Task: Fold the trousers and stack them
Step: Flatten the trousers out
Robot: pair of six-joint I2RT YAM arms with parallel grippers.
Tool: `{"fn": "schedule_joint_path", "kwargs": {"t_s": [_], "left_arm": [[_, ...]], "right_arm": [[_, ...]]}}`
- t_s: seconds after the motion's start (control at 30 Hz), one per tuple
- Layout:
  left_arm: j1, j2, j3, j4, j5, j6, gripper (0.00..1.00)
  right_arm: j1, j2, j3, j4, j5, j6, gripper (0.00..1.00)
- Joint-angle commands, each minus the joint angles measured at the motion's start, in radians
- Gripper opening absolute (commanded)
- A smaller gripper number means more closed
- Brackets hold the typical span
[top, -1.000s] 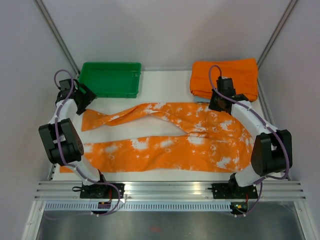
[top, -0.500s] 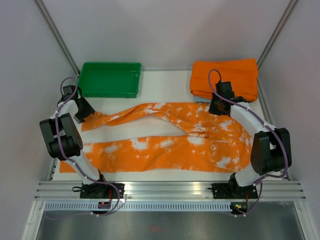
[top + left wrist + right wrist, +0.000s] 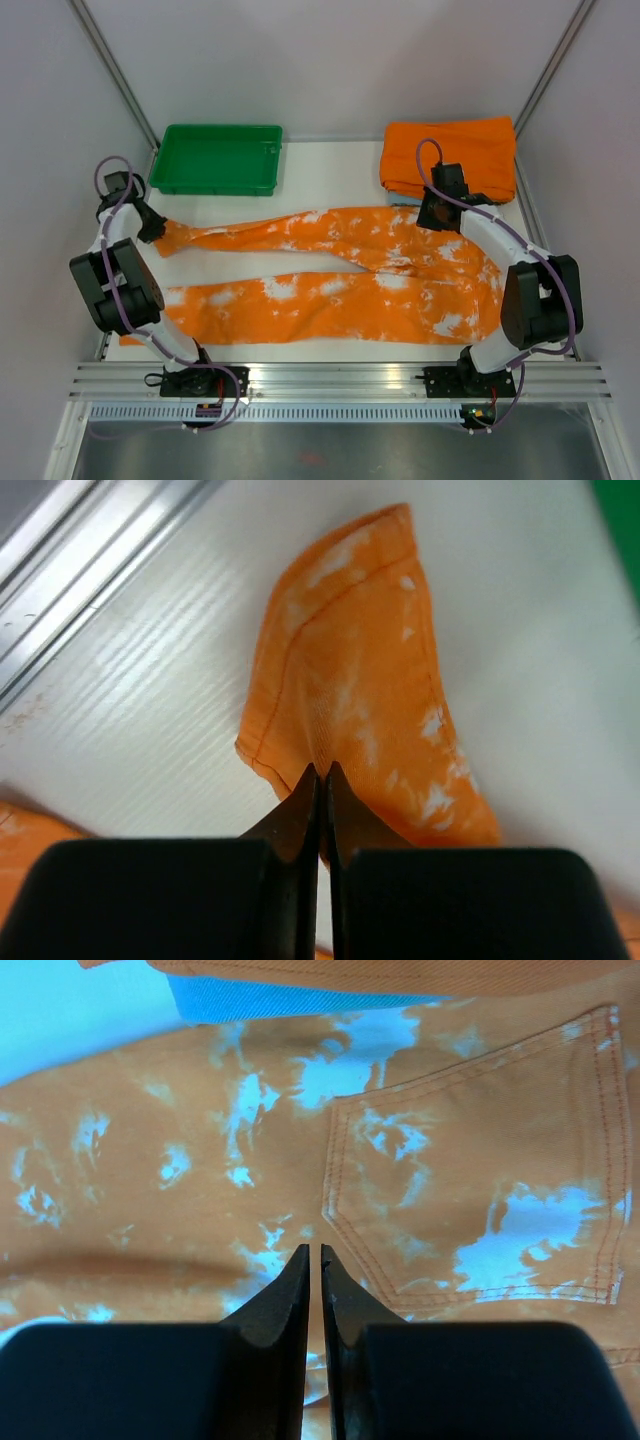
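The trousers (image 3: 330, 290) lie spread across the white table, orange with white splashes, waist at the right and both legs running left. My left gripper (image 3: 152, 228) is at the far left, shut on the hem end of the far leg (image 3: 360, 680); its fingertips (image 3: 322, 770) pinch the cloth's edge. My right gripper (image 3: 437, 213) hovers above the waist end at the back right. Its jaws (image 3: 312, 1250) stand almost together above the trousers (image 3: 150, 1160), just left of a stitched back pocket (image 3: 470, 1190).
A green tray (image 3: 215, 188) stands at the back left. A plain orange folded cloth (image 3: 455, 150) lies at the back right on a light blue cloth (image 3: 300, 1000). An aluminium rail (image 3: 90, 570) borders the table's left edge, close to my left gripper.
My left gripper closed on the far leg's hem and drew it left toward the table edge, straightening that leg. The right arm stayed put.
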Motion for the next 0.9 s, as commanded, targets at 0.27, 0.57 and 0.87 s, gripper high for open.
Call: {"fn": "schedule_joint_path", "kwargs": {"t_s": [0.27,0.57,0.87], "left_arm": [[0.135,-0.079,0.058,-0.095,0.003,-0.180,0.22],[0.126,-0.247,0.003,-0.128,0.063,-0.098,1.00],[-0.044,-0.582,-0.390,-0.043,-0.081,-0.357,0.98]], "right_arm": [[-0.004,0.013,-0.043,0.070,-0.070,0.010,0.13],[-0.004,0.021,-0.081,0.089,-0.073,-0.003,0.14],[-0.004,0.025,-0.109,0.124,-0.125,0.005,0.14]]}}
